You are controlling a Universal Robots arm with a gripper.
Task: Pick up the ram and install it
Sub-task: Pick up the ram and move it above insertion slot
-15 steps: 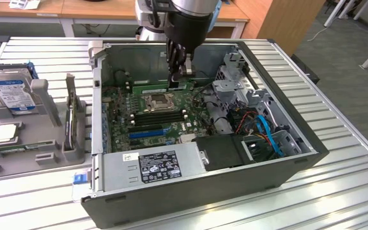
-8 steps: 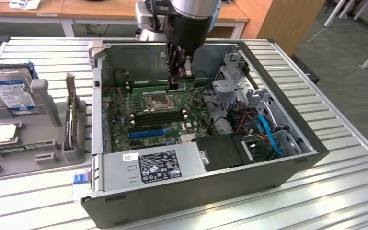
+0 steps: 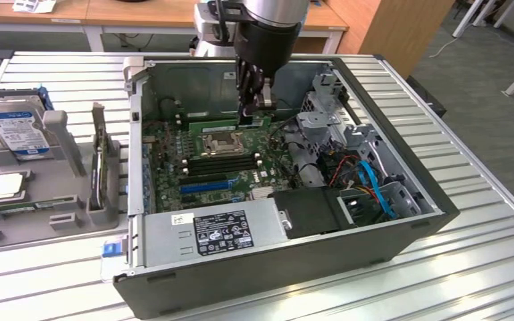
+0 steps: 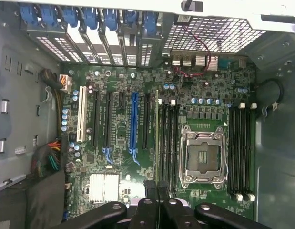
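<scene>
The ram (image 3: 209, 124) is a thin green stick held on edge inside the open computer case (image 3: 417, 200), just above the motherboard (image 3: 239, 170). My gripper (image 3: 259, 114) reaches down into the case and is shut on the ram between its ends. In the wrist view the ram (image 4: 157, 138) shows edge-on as a narrow line running out from my gripper (image 4: 157, 190). It hangs over the black memory slots (image 4: 168, 143) beside the processor socket (image 4: 203, 160). I cannot tell whether it touches a slot.
A grey fixture tray (image 3: 25, 227) on the exterior view's left holds a blue-labelled hard drive (image 3: 16, 127) and a square silver processor chip (image 3: 5, 186). The power supply (image 3: 217, 231), cables (image 3: 373, 187) and drive cage (image 3: 328, 114) crowd the case. More memory slots (image 4: 240, 148) lie beyond the socket.
</scene>
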